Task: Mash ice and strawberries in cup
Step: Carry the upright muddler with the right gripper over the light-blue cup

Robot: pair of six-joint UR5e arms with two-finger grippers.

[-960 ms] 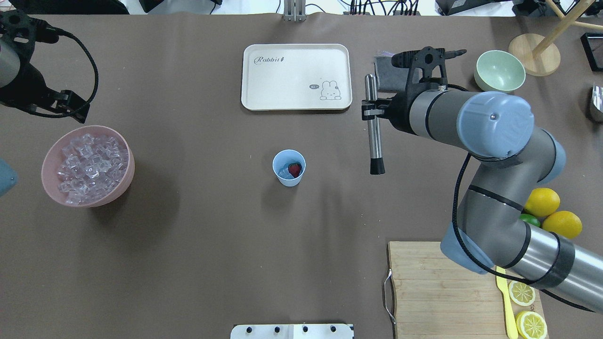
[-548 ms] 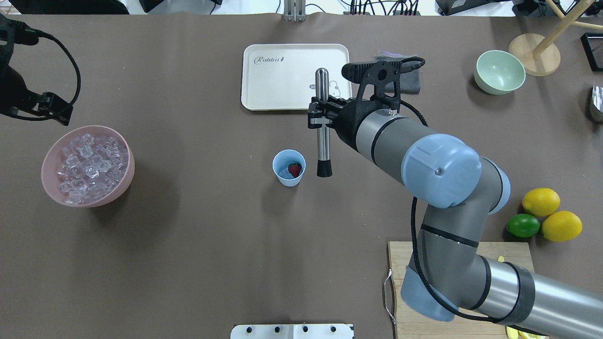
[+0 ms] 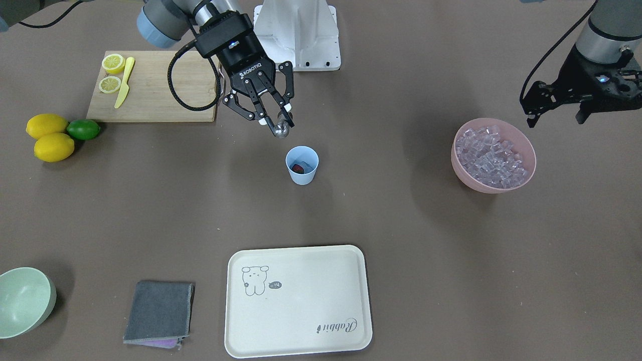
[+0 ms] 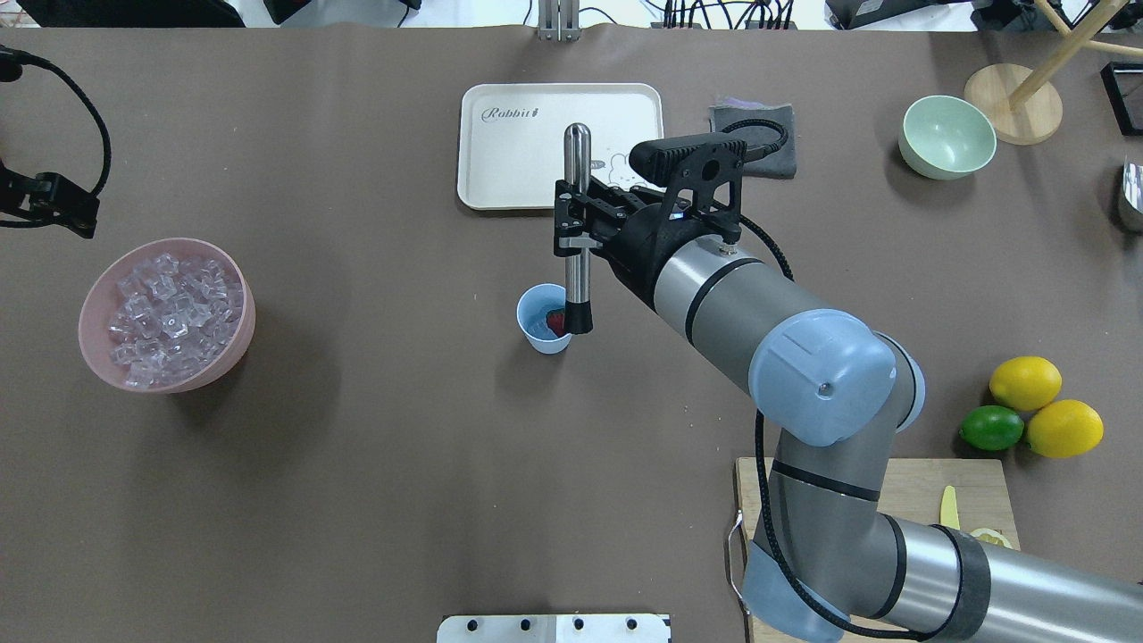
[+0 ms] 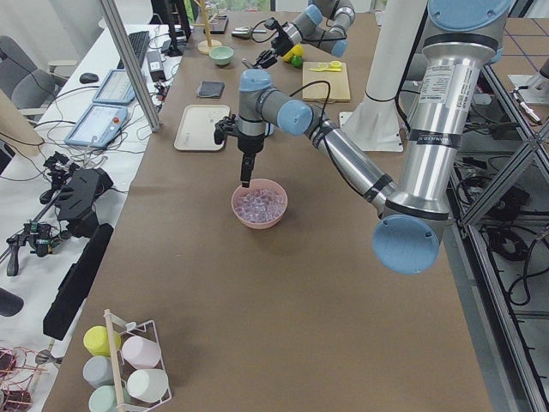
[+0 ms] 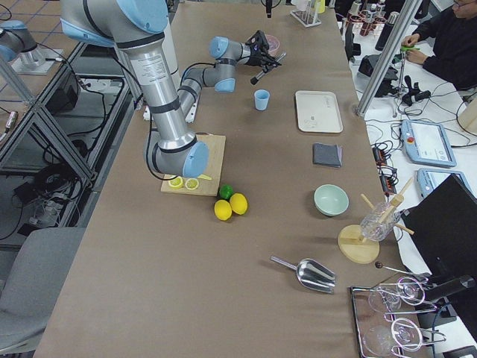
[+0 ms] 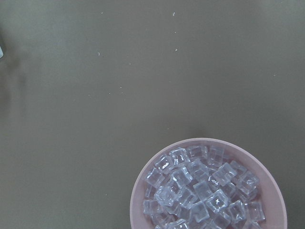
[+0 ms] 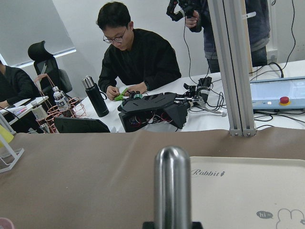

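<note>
Right gripper [image 4: 571, 230] is pinching a steel muddler [image 4: 580, 277] at mid-shaft, fingers pressed on either side, black tip pointing down. In the overhead view you are seeing that tip hanging over the cup [image 4: 538, 335] at its edge on the robot's right. From the table's right end it is sitting above the rim, apart from it. Cup is standing upright mid-table, holding the strawberry [image 3: 298, 168] and some ice [image 4: 534, 329]. Just beyond it a cream tray [image 4: 509, 152] is lying flat, a grey cloth [image 4: 777, 161] near its right edge. Well off to the robot's left, loose ice cubes [image 4: 170, 308] are filling a pink bowl [image 4: 179, 386]. Left gripper [image 5: 245, 176] is hovering near that bowl; its fingers are spread. Two lemons [image 4: 1027, 382] and a lime [image 4: 991, 428] are sitting close to the cutting board [image 4: 973, 482]
</note>
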